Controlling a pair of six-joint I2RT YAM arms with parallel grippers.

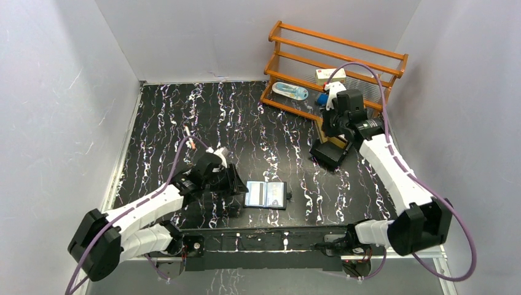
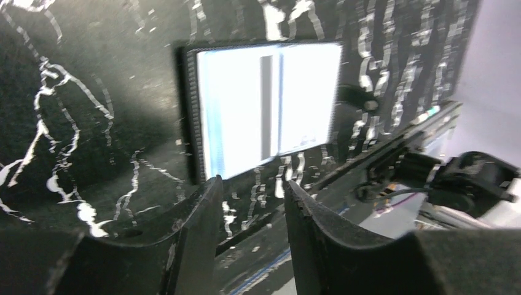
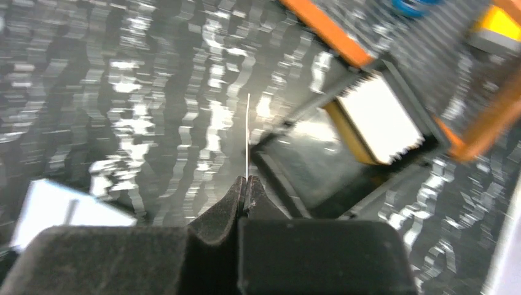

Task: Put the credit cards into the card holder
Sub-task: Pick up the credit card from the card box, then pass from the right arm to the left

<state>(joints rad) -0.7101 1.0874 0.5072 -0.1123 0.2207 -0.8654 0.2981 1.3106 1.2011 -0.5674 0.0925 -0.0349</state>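
Observation:
The card holder [image 1: 266, 195] lies unfolded near the table's front edge, pale inner pockets up. My left gripper [image 1: 236, 184] sits just left of it. In the left wrist view the left gripper [image 2: 252, 184] is open with nothing between its fingers, and the card holder [image 2: 267, 104] lies a little beyond the tips. My right gripper [image 1: 336, 132] hangs above the black box. In the right wrist view the right gripper [image 3: 246, 181] is shut on a credit card [image 3: 247, 135], seen edge-on as a thin white line. More credit cards [image 3: 381, 120], white and tan, stand in the box.
The black open-topped box [image 1: 330, 153] sits at the right, in front of an orange wooden rack [image 1: 332, 67] holding small items. The card holder's corner [image 3: 61, 209] shows at lower left in the right wrist view. Grey walls enclose the black marbled table [image 1: 184, 123].

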